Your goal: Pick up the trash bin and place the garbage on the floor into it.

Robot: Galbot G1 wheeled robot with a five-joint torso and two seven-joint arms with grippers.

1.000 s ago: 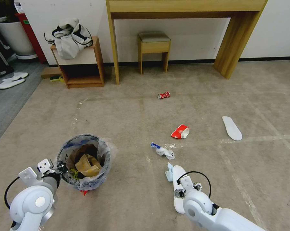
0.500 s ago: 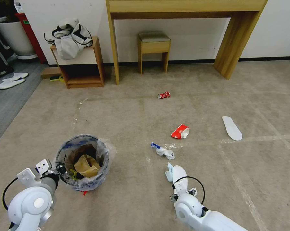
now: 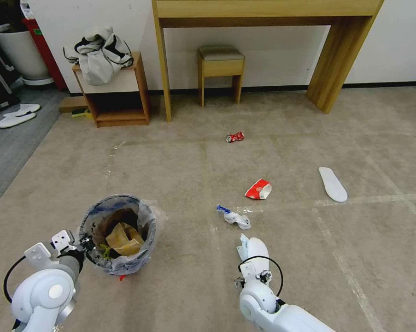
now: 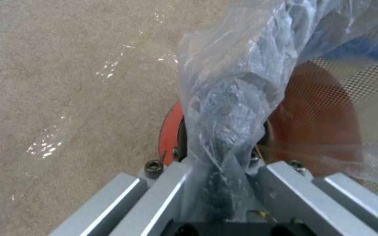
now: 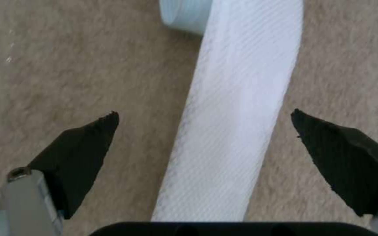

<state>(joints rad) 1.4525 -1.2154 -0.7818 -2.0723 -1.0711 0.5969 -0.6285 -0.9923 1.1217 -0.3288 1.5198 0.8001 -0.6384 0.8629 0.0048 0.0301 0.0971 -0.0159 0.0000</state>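
Right wrist view: the right pincer hangs spread over the near insole, one dark fingertip on each side of the white strip and neither touching it; carpeted floor shows in both gaps. A pale blue scrap lies against the insole's left side, near its far end. The step in hand appears to be the grasp of this insole. To do it well, the pincer should come down with the strip centred between the tips, close across its narrow width, and lift only once both tips bear on the edges, since so thin and flat a piece could slip or curl away.

Left wrist view: the left pincer is pinching the bin at its rim, with the crinkled bag caught between the metal fingers; the red wall and the mesh of the bin run just past them.

Head view: the wider layout, which neither wrist view gives. The bin, with a tan carton inside, sits just ahead of the left pincer, well apart from the right pincer. Ahead of the right pincer lie a crumpled scrap, a paper cup, a can and a second insole.
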